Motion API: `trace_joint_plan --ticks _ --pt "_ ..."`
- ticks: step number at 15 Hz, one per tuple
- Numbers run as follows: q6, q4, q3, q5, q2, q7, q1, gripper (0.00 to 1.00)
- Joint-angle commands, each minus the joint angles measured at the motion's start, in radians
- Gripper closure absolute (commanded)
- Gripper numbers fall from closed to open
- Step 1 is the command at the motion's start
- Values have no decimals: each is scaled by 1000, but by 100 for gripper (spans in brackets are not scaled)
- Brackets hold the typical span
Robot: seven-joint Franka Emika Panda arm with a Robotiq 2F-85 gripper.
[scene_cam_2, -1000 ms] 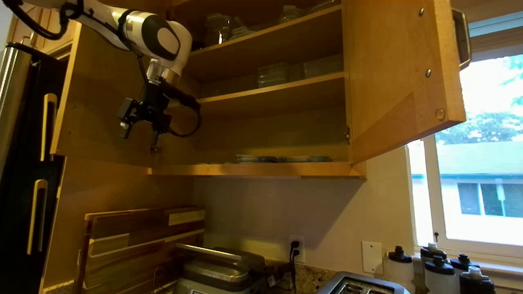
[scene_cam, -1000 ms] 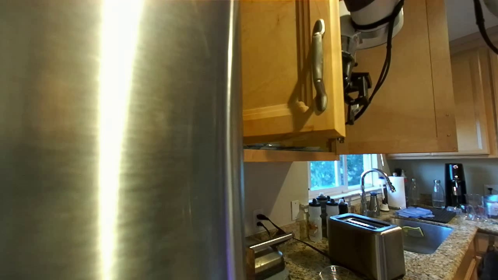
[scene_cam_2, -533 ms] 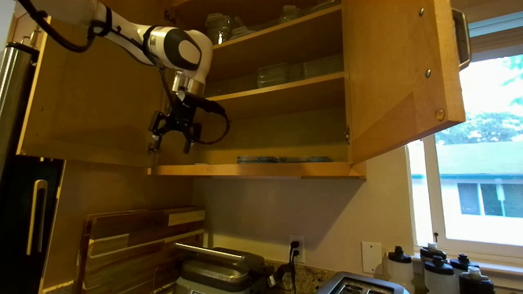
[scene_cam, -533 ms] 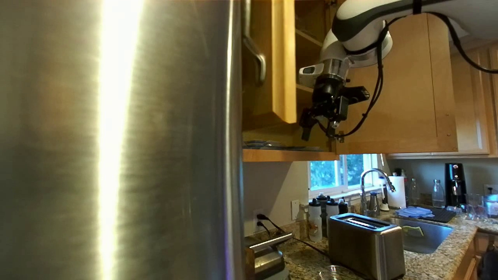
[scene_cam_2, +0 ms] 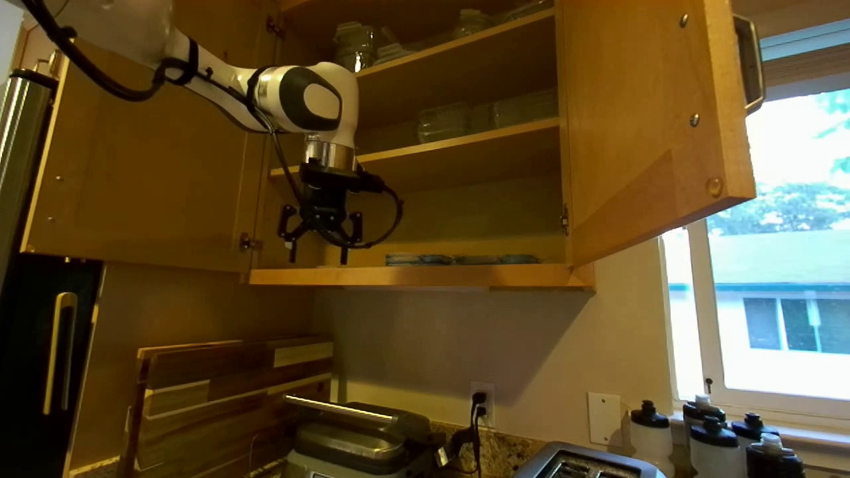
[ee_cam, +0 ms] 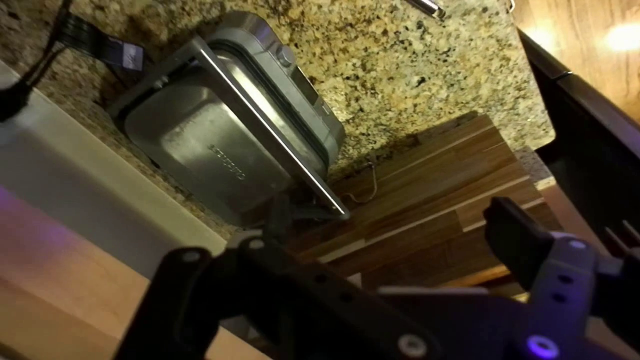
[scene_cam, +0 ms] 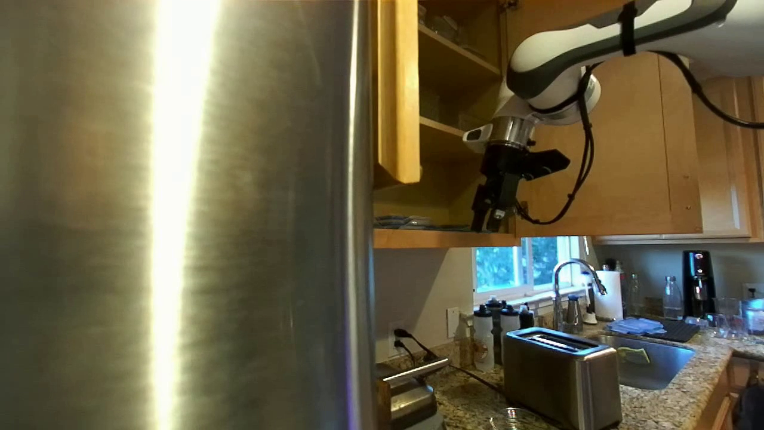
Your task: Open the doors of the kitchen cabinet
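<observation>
Above speckled countertop (ee_cam: 400, 65), with gripper (scene_cam_2: 317, 256) spread, empty, between open doors (scene_cam_2: 139, 179), might bump one shut if swung sideways.

A bright window (scene_cam_2: 764, 252) stands beside a pale wall (scene_cam_2: 544, 345), above a speckled stone surface (ee_cam: 430, 65). In the wrist view, a patch of shiny brown floor (ee_cam: 585, 30) looks like wood.

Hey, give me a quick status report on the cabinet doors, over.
Gripper open, holding nothing. Both cabinet doors standing open, shelves showing. Possible obstruction: fridge looks close to one door; can't tell if touching.
</observation>
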Motion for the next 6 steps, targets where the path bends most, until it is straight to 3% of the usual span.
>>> trace_joint_plan --ticks 1,2,3,6 --pt "103 -93 -5 -78 -45 155 -14 0" --pt "114 -106 -5 -100 -50 202 -18 0" --pt "63 -39 -27 -68 -1 126 14 0" --pt "79 -57 -28 -88 -5 176 11 0"
